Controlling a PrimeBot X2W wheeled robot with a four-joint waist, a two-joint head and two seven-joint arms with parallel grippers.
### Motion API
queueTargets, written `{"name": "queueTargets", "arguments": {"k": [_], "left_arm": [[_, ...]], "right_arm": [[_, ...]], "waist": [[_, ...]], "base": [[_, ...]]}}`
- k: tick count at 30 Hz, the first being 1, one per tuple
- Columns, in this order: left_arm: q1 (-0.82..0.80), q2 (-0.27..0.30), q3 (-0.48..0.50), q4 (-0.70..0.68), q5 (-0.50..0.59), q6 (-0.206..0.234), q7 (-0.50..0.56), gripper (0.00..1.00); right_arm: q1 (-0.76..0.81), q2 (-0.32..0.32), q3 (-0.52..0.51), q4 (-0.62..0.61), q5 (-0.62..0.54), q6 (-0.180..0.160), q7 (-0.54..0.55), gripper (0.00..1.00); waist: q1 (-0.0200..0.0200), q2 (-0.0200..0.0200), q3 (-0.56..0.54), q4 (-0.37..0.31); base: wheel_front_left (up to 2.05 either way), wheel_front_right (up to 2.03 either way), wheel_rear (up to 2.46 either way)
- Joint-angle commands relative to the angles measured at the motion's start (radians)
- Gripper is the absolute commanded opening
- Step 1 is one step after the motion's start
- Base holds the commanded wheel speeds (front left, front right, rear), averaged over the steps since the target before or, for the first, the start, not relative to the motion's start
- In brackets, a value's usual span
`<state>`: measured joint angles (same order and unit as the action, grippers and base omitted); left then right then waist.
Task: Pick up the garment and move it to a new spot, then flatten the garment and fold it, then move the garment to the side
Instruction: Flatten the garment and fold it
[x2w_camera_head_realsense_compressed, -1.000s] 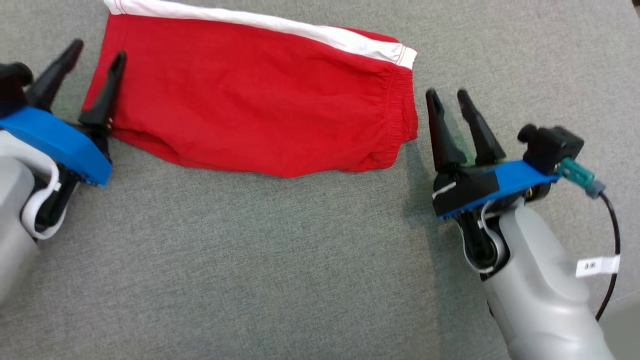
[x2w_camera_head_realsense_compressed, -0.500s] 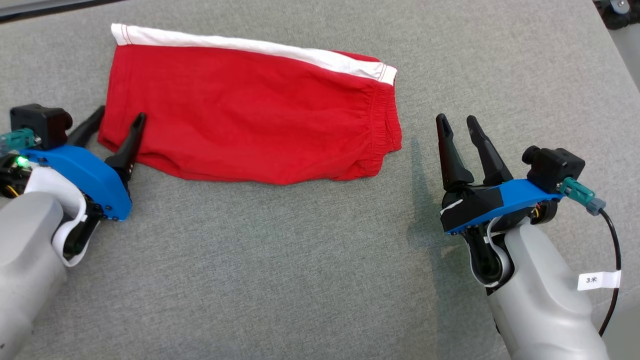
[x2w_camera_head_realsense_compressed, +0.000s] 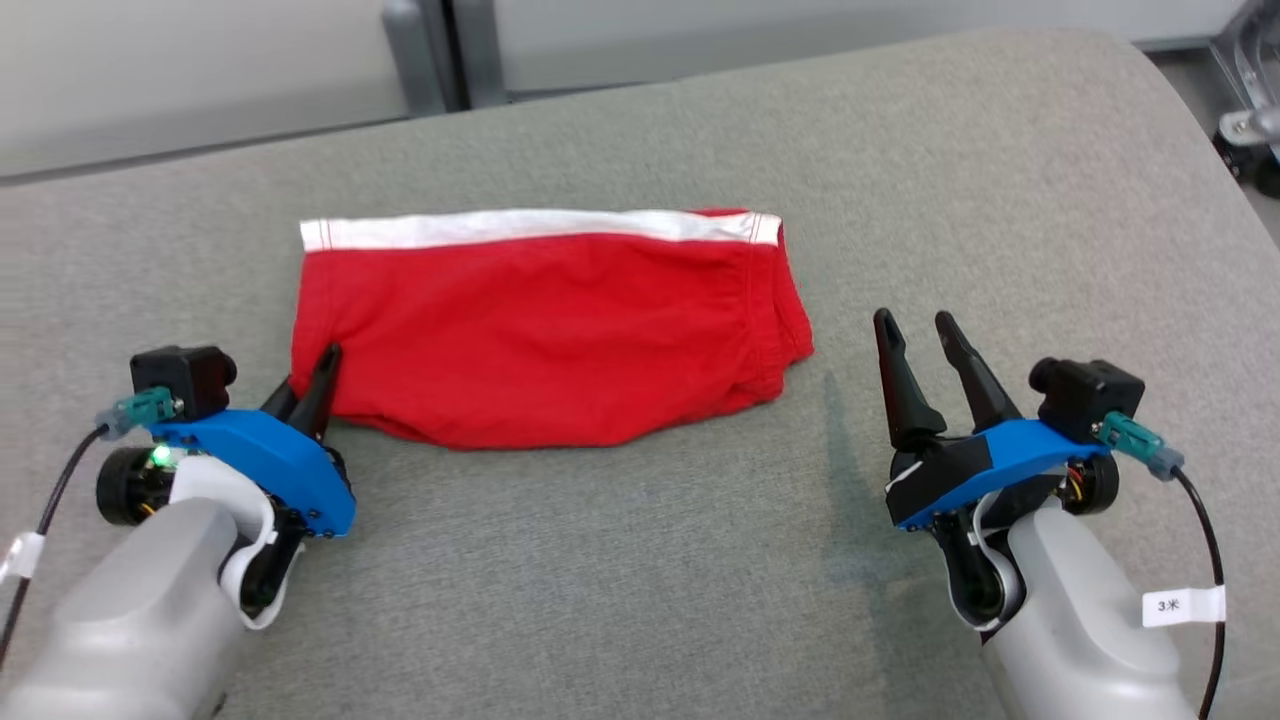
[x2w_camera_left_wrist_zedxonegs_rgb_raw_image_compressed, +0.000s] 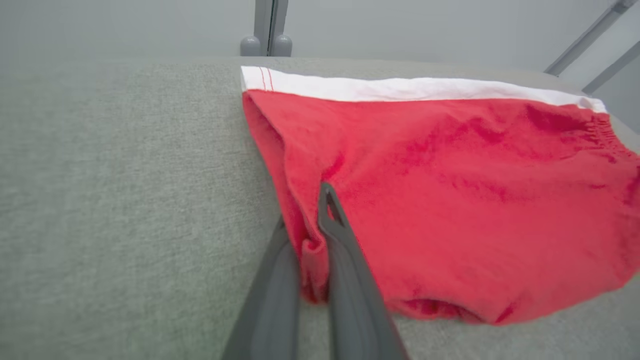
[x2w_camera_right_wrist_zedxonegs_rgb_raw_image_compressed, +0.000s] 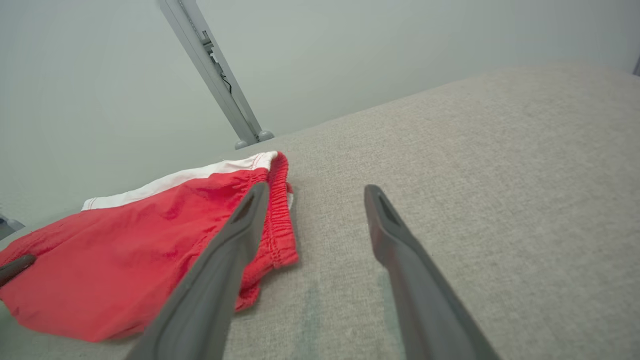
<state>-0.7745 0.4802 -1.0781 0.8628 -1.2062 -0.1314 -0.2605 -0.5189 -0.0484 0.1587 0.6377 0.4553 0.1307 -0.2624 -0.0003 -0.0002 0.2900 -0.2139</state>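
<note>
**So, left claw (x2w_camera_head_realsense_compressed: 308, 382) pinching the shorts (x2w_camera_head_realsense_compressed: 550, 330), right claw (x2w_camera_head_realsense_compressed: 912, 325) spread wide**

Left claw (x2w_camera_left_wrist_zedxonegs_rgb_raw_image_compressed: 305, 212) first. Its two long dark fingers are squeezed together on the near left corner of the shorts (x2w_camera_left_wrist_zedxonegs_rgb_raw_image_compressed: 450, 200). The left wrist view shows it best: a small fold of red cloth bunches up between the smooth, tapered fingers. The fabric looks soft and slightly fuzzy, with shallow wrinkles.

The right claw (x2w_camera_right_wrist_zedxonegs_rgb_raw_image_compressed: 316, 190) has its fingers well apart and nothing between them, just bare cushion (x2w_camera_right_wrist_zedxonegs_rgb_raw_image_compressed: 450, 175) in the gap. In its own view the left finger overlaps the waistband (x2w_camera_right_wrist_zedxonegs_rgb_raw_image_compressed: 277, 210). The head view sorts that out, since the claw sits clear of the shorts on their right.

The head view also gives the layout. The shorts lie flat mid-cushion between the two claws, folded into a rough rectangle with a curved near edge. They're bright red, with a white stripe (x2w_camera_head_realsense_compressed: 520, 227) along the far edge and a gathered, puckered waistband (x2w_camera_head_realsense_compressed: 775, 300) at the right end. The right wrist view shows the shorts (x2w_camera_right_wrist_zedxonegs_rgb_raw_image_compressed: 125, 260) from low down, with the elastic ruffles standing out.

The cushion (x2w_camera_head_realsense_compressed: 600, 560) is grey with a coarse woven texture and rounded at its far right corner. A grey metal post (x2w_camera_head_realsense_compressed: 420, 50) stands behind it.
</note>
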Motion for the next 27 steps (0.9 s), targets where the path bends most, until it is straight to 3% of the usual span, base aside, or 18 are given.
{"name": "queueTargets", "arguments": {"k": [1,13,14,15,16,27], "left_arm": [[0.036,-0.03,0.067,0.003,0.004,0.004,-0.005,0.0],[0.257,-0.16,0.34,-0.015,0.198,0.031,-0.006,0.0],[0.265,-0.166,0.361,-0.021,0.222,0.035,-0.006,0.13],[0.272,-0.174,0.378,-0.031,0.247,0.038,-0.006,0.42],[0.282,-0.182,0.398,-0.042,0.271,0.044,-0.006,1.0],[0.357,-0.241,0.6,-0.195,0.532,0.034,-0.006,1.0]], "right_arm": [[0.024,-0.004,-0.006,0.016,0.005,0.0,-0.004,1.0],[0.029,-0.004,-0.016,0.077,-0.03,0.0,-0.004,1.0],[0.025,-0.004,-0.015,0.08,-0.031,0.0,-0.004,1.0],[0.02,-0.004,-0.016,0.083,-0.033,0.0,-0.004,1.0],[0.015,-0.004,-0.017,0.086,-0.037,0.0,-0.004,1.0],[-0.062,-0.004,-0.053,0.173,-0.092,0.0,-0.003,1.0]], "waist": [[0.0003,0.0002,-0.024,0.016],[0.0003,0.0002,-0.082,0.111],[0.0003,0.0002,-0.083,0.119],[0.0003,0.0002,-0.083,0.129],[0.0003,0.0002,-0.082,0.138],[0.0003,0.0002,-0.06,0.247]], "base": [[0.0,0.0,0.0],[0.0,0.0,0.0],[0.0,0.0,0.0],[0.0,0.0,0.0],[0.0,0.0,0.0],[0.0,0.0,0.0]]}}
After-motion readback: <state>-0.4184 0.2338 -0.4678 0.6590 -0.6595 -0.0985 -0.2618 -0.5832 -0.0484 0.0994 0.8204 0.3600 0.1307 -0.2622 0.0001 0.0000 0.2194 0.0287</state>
